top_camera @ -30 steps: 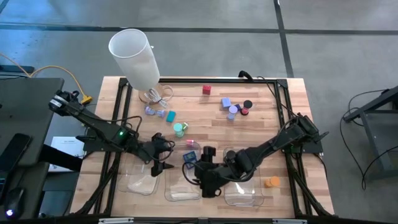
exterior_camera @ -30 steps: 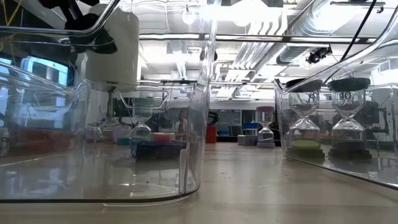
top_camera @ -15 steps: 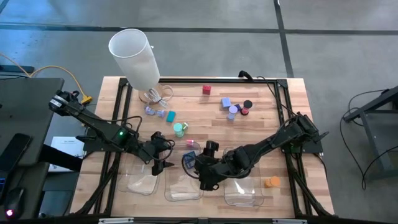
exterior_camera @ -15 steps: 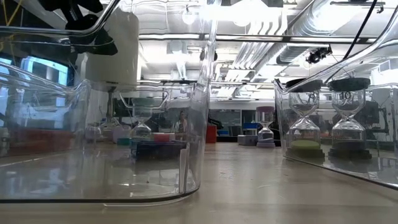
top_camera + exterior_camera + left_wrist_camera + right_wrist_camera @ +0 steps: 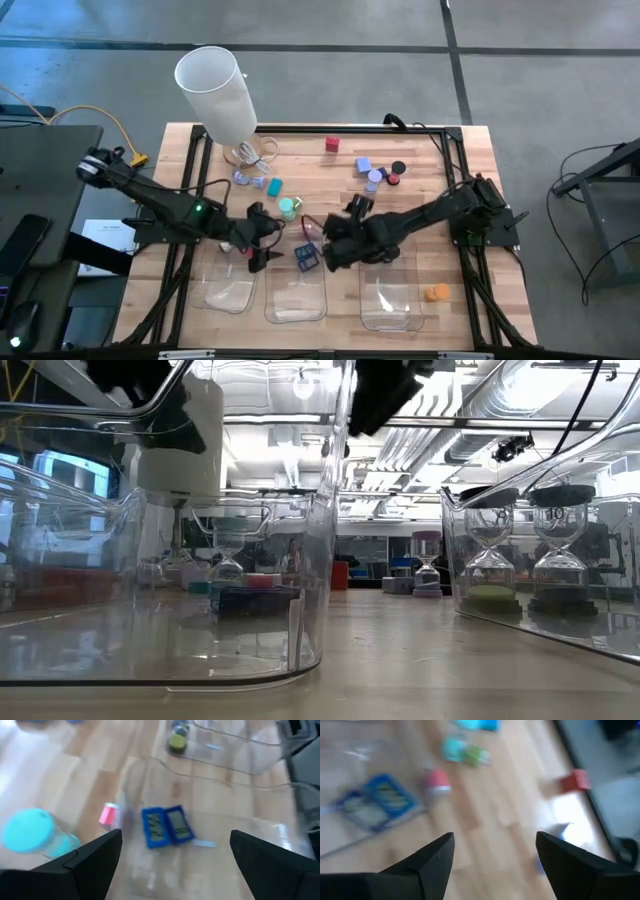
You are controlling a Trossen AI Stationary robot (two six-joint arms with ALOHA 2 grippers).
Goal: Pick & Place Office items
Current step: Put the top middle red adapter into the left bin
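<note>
A blue two-part item lies in the far end of the middle clear tray; it also shows in the left wrist view and the right wrist view. My left gripper hangs open just left of it, above the left tray's far end. My right gripper hangs open just right of it, with nothing between its fingers. A pink piece and a teal-green cap lie on the wood beyond the trays. More office items lie farther off: a red cube and a teal block.
Three clear trays stand along the near edge: left, middle, right. A tall white cylinder stands at the far left. A cluster of purple, black and red caps lies far right. An orange piece lies beside the right tray.
My right gripper has swung from over the near part of the trays toward the far edge, tipping more steeply down and turning, and stays open. The blue item has kept its place in the middle tray.
</note>
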